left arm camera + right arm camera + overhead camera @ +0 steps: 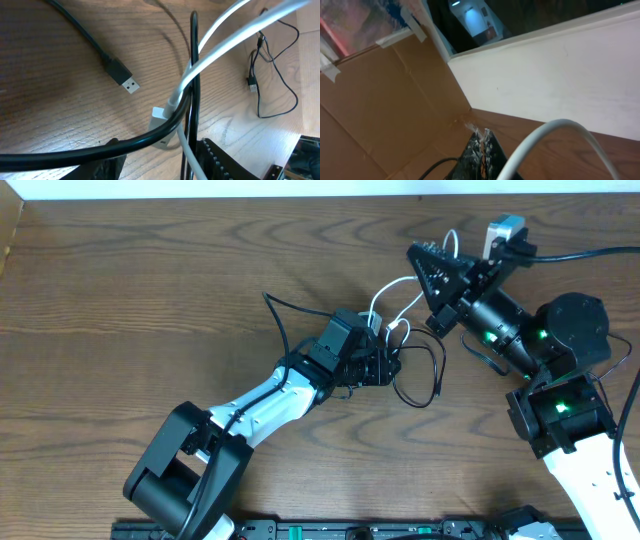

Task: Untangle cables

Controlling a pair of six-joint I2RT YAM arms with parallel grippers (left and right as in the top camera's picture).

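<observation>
Several cables, black and white, crossed, possibly knotted

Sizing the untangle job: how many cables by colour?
Black: 2 at least, USB-plug cable and thin cable.
White: 1 white cable, maybe more.
Total: 3 at least; the tangle hides the rest.

A dark wood-grain table is bordered by a white board; brown taped cardboard is seen beyond.
</observation>
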